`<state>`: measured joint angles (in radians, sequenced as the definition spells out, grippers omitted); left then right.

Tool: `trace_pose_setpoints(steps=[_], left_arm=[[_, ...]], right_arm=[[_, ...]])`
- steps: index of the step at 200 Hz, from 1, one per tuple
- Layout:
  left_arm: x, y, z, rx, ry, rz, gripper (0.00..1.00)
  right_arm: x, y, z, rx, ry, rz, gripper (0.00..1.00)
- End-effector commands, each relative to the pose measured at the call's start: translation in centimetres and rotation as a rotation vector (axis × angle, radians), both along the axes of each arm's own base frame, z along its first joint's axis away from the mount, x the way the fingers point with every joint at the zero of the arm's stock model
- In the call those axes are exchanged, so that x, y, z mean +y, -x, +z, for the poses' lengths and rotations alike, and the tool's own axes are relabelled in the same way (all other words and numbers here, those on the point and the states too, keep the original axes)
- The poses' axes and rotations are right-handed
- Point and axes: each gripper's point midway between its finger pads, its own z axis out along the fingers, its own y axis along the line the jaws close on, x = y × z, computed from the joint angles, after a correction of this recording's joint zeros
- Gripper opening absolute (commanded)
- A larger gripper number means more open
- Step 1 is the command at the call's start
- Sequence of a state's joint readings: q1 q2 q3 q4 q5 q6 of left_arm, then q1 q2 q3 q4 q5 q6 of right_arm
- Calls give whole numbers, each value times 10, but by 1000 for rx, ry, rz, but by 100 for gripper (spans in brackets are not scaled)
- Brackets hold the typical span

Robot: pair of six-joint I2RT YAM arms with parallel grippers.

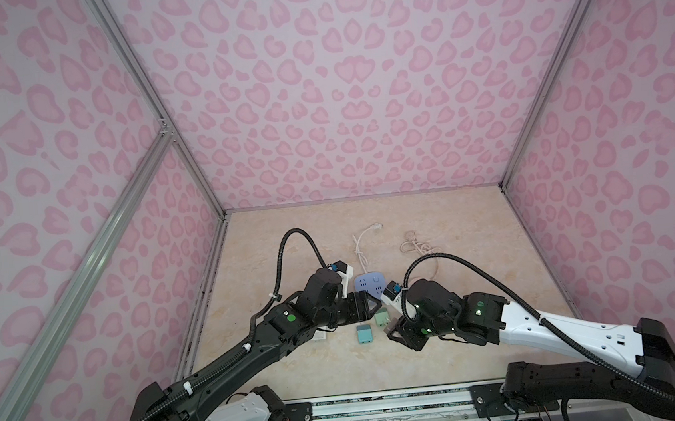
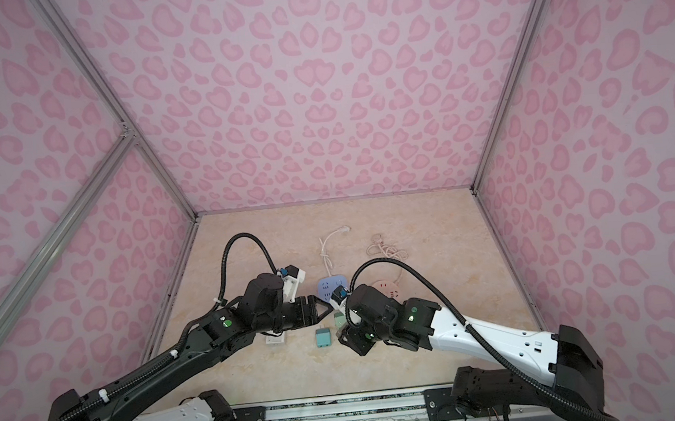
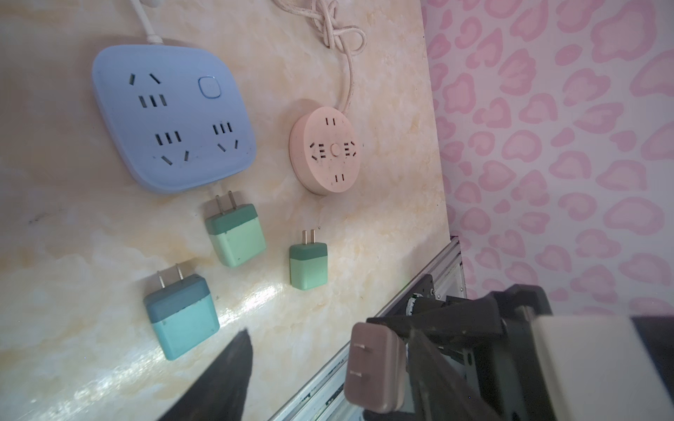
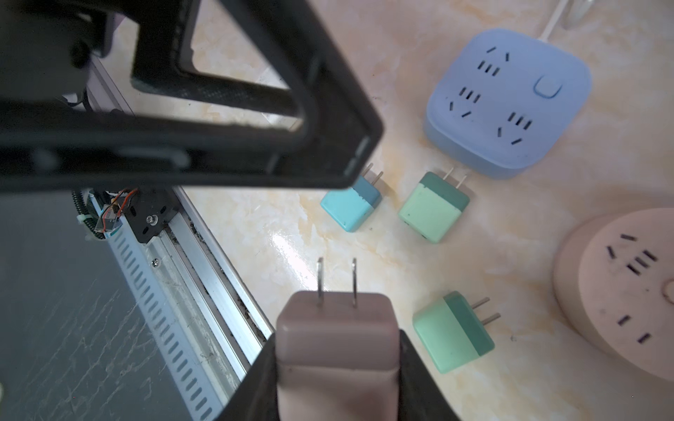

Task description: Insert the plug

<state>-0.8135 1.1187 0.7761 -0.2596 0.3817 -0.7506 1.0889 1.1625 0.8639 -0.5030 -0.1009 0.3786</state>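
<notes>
Lying flat on the marbled beige tabletop [image 3: 73, 237], apart from one another: a blue-teal adapter [image 3: 182, 317], a large green adapter [image 3: 237, 235], a small green adapter [image 3: 308, 266]. Enclosed by pink spotted walls [image 1: 336, 74].

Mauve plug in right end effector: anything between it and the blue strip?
Yes: the left end effector hangs by the blue strip's near edge, roughly in line with the mauve plug. A teal plug and a green plug lie on the table before the strip.
</notes>
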Motion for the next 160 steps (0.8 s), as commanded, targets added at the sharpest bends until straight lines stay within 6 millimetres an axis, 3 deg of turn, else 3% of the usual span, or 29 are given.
trace_pose_setpoints(steps=[1,74,160], left_arm=[[-7,4,3,11,53,-27,67],[-10,19,18,6,158,-76,66],[-18,30,15,34,196,-152,52]], right_arm=[[11,-5,9,-47,-33,23,0],[21,-9,19,-80,-69,25,0],[21,-12,39,-143,-72,58,0]])
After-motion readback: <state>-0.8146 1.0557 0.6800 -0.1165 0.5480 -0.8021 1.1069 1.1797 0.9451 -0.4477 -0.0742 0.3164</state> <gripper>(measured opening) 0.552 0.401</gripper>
